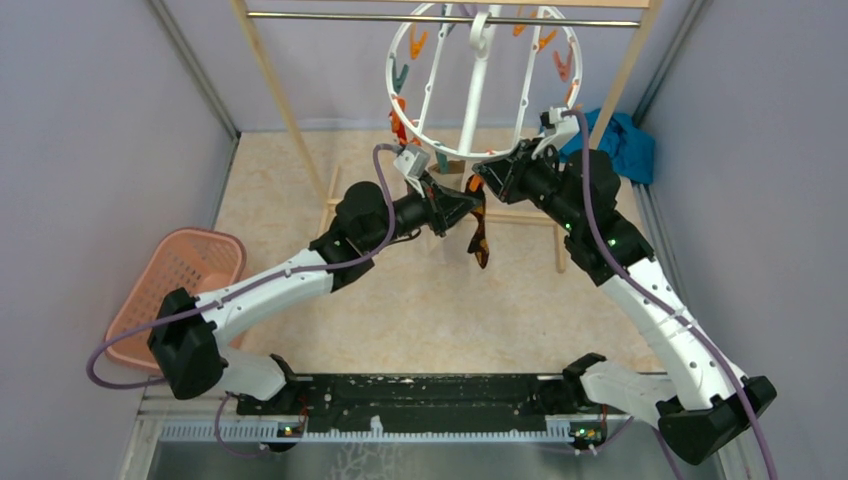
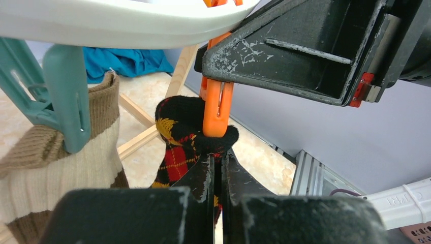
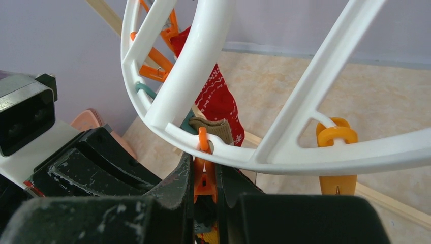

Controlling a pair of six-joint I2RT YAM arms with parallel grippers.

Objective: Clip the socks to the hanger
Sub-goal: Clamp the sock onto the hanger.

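Note:
The white ring hanger (image 1: pixel 474 96) hangs from the metal bar. My left gripper (image 2: pixel 218 155) is shut on the cuff of a black, red and yellow plaid sock (image 2: pixel 178 152), holding it up under the ring's near rim. In the top view the sock (image 1: pixel 481 242) dangles below both grippers. My right gripper (image 3: pixel 206 163) is shut on the handles of an orange clip (image 3: pixel 205 179). That clip's lower end (image 2: pixel 217 109) sits on the sock's cuff. A brown and beige sock (image 2: pixel 61 168) hangs from a teal clip (image 2: pixel 66 96). A red sock (image 3: pixel 218 101) hangs further round the ring.
A pale wooden rack frame (image 1: pixel 290 110) carries the metal bar (image 1: pixel 350 15). A teal-blue cloth (image 1: pixel 625 140) lies at the back right. A pink basket (image 1: pixel 190 270) stands at the left. A free yellow-orange clip (image 3: pixel 335 157) hangs on the ring to the right.

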